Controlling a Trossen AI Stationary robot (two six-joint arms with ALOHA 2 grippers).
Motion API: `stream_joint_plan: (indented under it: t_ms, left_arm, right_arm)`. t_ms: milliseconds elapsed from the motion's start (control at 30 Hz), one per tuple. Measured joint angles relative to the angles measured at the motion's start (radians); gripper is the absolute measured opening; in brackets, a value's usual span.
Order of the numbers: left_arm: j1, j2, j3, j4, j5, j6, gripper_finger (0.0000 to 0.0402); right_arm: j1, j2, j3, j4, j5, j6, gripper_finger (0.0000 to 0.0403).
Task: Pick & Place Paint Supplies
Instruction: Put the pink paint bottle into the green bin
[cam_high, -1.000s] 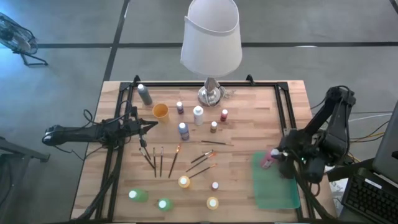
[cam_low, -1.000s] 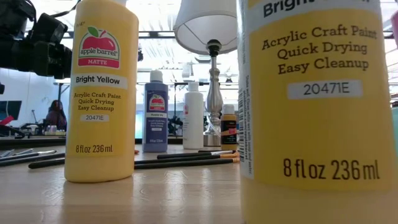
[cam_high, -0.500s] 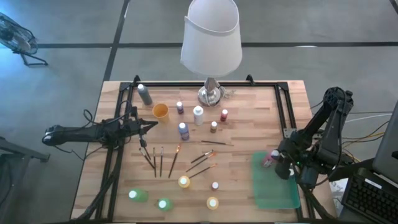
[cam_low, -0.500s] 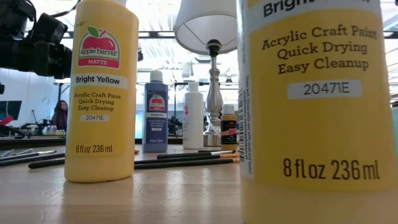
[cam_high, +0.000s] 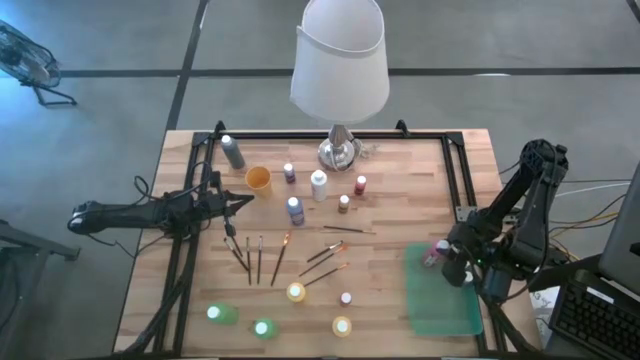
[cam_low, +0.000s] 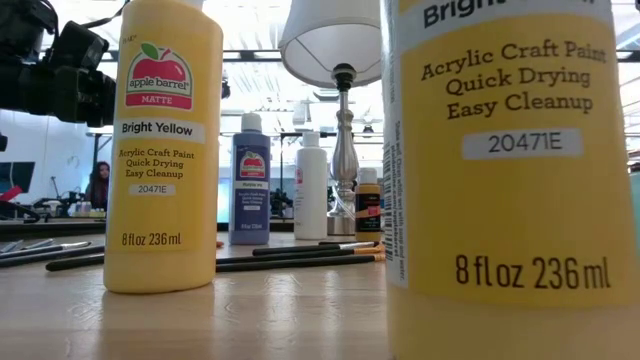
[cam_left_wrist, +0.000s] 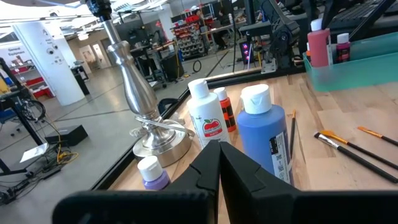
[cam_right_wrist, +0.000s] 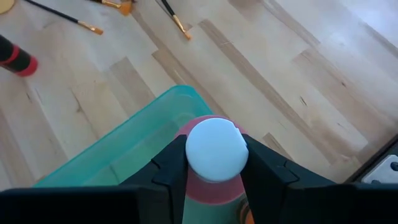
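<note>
Your right gripper (cam_right_wrist: 214, 163) clamps one pink paint bottle (cam_right_wrist: 213, 163) over the green tray (cam_high: 440, 300). Left gripper (cam_high: 235, 203) is closed, empty. You have about eight paintbrushes (cam_high: 279, 258) on the table (cam_high: 400, 190).

the room is a big workshop with a smooth grey floor (cam_high: 110, 40) crossed by dark lines. bright lights shine from the ceiling (cam_low: 250, 40). a round white pillar (cam_left_wrist: 46, 59) stands far back, near shelves (cam_left_wrist: 189, 28) full of red things. a person (cam_low: 100, 183) sits far off. a fan (cam_high: 25, 60) stands on the floor.
</note>
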Motion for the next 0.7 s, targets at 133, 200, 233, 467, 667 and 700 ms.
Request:
stream_joint_plan:
  t_ms: [133,200,233,467,667,700]
  left_arm:
    - [0.0,0.0,0.0,0.0,0.0,0.0,0.0013]
    - [0.0,0.0,0.0,0.0,0.0,0.0,0.0013]
    - [0.0,0.0,0.0,0.0,0.0,0.0,0.0013]
    - [0.0,0.0,0.0,0.0,0.0,0.0,0.0013]
    - [-0.001,0.0,0.0,0.0,0.0,0.0,0.0013]
    - [-0.001,0.0,0.0,0.0,0.0,0.0,0.0013]
  right_arm:
    - [0.0,0.0,0.0,-0.001,-0.013,0.004,0.0131]
    - [0.0,0.0,0.0,-0.004,-0.021,0.004,0.0127]
    - [0.0,0.0,0.0,-0.004,-0.023,0.004,0.0123]
    - [0.014,0.0,0.0,-0.007,-0.032,0.007,0.0116]
    - [0.038,0.0,0.0,-0.011,-0.037,0.023,0.0129]
    - [0.039,0.0,-0.001,-0.011,-0.038,0.023,0.0125]
